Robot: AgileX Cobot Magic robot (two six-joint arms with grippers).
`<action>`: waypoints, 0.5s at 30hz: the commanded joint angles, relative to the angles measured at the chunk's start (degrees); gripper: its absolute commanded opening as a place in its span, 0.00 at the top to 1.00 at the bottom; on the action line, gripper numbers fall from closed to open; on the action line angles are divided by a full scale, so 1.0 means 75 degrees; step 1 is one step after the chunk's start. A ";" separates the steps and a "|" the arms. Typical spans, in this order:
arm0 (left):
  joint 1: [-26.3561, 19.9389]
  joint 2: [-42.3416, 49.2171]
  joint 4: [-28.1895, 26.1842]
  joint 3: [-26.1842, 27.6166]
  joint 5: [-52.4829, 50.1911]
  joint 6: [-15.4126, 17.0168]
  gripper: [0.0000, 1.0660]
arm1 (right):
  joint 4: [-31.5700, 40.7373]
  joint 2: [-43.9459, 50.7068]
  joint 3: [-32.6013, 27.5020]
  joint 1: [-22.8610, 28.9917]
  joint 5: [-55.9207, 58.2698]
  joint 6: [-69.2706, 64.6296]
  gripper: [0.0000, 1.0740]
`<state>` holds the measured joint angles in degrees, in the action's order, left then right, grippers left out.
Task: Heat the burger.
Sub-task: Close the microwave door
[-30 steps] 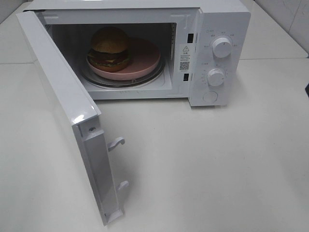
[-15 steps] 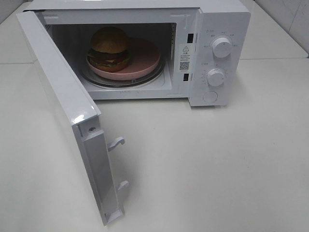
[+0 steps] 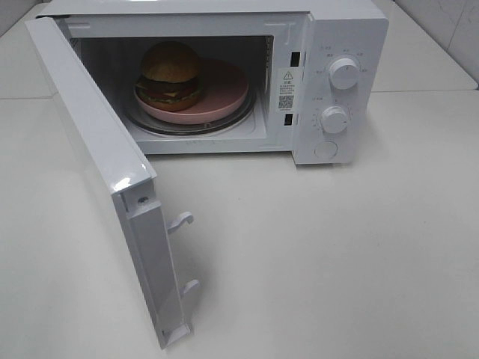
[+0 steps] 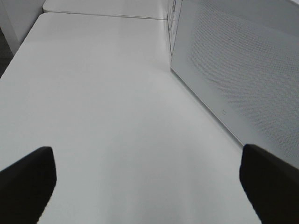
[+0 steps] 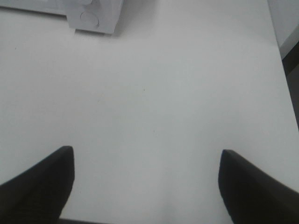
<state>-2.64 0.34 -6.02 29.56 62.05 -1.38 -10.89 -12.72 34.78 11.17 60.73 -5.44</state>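
Observation:
The burger (image 3: pixel 170 75), golden-brown bun over patty and lettuce, sits on a pink plate (image 3: pixel 221 90) on the glass turntable inside the white microwave (image 3: pixel 340 45). The microwave door (image 3: pixel 93 138) stands swung wide open toward the front left. Neither arm shows in the exterior high view. My left gripper (image 4: pixel 147 184) is open over bare table, with the outer face of the door (image 4: pixel 243 74) beside it. My right gripper (image 5: pixel 145 184) is open too, nothing between its fingers, and the microwave's lower corner (image 5: pixel 96 16) lies some way ahead of it.
Two knobs (image 3: pixel 344 72) and a round button (image 3: pixel 326 149) are on the microwave's right panel. Door latch hooks (image 3: pixel 181 221) stick out from the door's edge. The white table (image 3: pixel 337 254) stretches in front; its edge (image 5: pixel 282 51) shows in the right wrist view.

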 commanded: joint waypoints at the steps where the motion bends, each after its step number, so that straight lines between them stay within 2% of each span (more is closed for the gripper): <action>1: -0.0023 0.0069 -0.0008 -0.0015 -0.0122 0.0000 0.06 | 0.0023 0.0512 -0.0313 -0.0260 -0.0306 0.0084 0.29; 9: -0.0023 0.0069 -0.0008 -0.0015 -0.0122 0.0000 0.06 | 0.0336 0.1230 -0.0894 -0.0825 -0.0749 0.0160 0.29; 15: -0.0023 0.0069 -0.0008 -0.0015 -0.0122 0.0000 0.06 | 0.0413 0.1642 -0.0894 -0.0978 -0.0749 0.0275 0.29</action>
<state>-2.64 0.34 -6.02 29.56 62.05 -1.38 -8.14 -2.12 28.13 4.24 55.81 -4.13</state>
